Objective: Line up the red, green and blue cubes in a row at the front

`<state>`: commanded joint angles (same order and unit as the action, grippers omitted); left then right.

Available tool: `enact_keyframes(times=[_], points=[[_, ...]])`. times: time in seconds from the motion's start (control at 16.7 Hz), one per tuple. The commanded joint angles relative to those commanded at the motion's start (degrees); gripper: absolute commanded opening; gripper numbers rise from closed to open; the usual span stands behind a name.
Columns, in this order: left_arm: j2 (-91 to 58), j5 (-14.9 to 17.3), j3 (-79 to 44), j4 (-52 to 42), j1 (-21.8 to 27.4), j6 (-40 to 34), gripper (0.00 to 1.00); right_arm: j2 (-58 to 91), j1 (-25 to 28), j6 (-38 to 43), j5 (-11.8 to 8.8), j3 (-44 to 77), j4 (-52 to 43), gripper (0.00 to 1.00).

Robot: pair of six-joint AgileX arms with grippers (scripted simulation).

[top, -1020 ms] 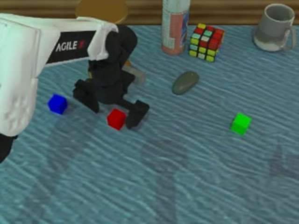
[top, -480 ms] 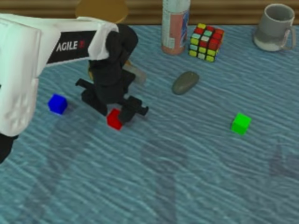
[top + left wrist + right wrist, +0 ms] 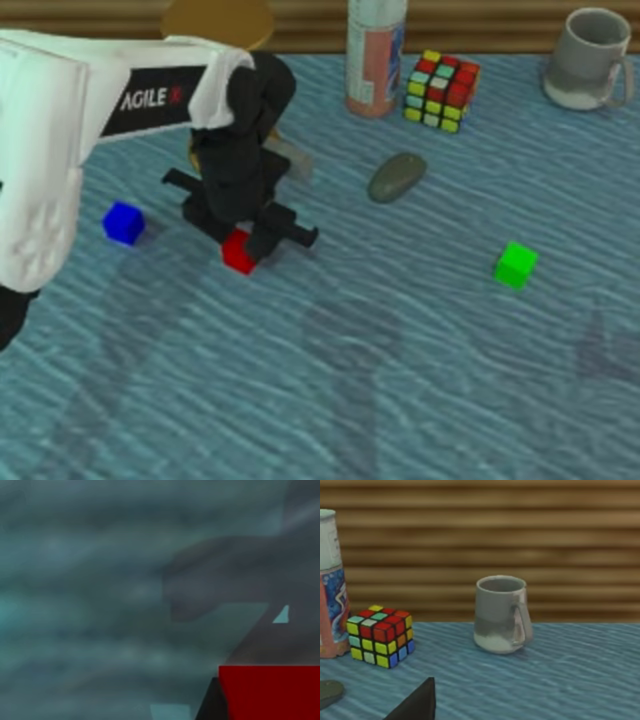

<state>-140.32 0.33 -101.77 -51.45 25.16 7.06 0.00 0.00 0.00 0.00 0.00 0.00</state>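
My left gripper (image 3: pixel 243 243) is down on the table left of centre, shut on the red cube (image 3: pixel 238 254). In the left wrist view the red cube (image 3: pixel 270 692) fills the lower corner, with a dark finger (image 3: pixel 210 705) pressed against its side. The blue cube (image 3: pixel 123 222) sits on the cloth to the left of the gripper, apart from it. Far to the right lies the green cube (image 3: pixel 516 265). My right arm is out of the top view; a dark part of my right gripper (image 3: pixel 420 702) shows low in the right wrist view.
Along the back stand a tall can (image 3: pixel 375 55), a multicoloured puzzle cube (image 3: pixel 442 90) and a grey mug (image 3: pixel 590 60). A grey stone (image 3: pixel 396 177) lies behind the centre. A round wooden piece (image 3: pixel 218 20) sits at the back left.
The left gripper's fingers have drawn in from wide apart and shut on the red cube. The cube shifted slightly left. The blue and green cubes stayed put.
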Motion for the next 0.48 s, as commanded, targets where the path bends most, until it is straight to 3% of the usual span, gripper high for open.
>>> enact_keyframes(times=[0.48], points=[[4.42,0.21,-4.89,-7.16,-0.61,-0.19,0.0,0.0,0.0,0.0,0.0,0.0,0.0,1.0]])
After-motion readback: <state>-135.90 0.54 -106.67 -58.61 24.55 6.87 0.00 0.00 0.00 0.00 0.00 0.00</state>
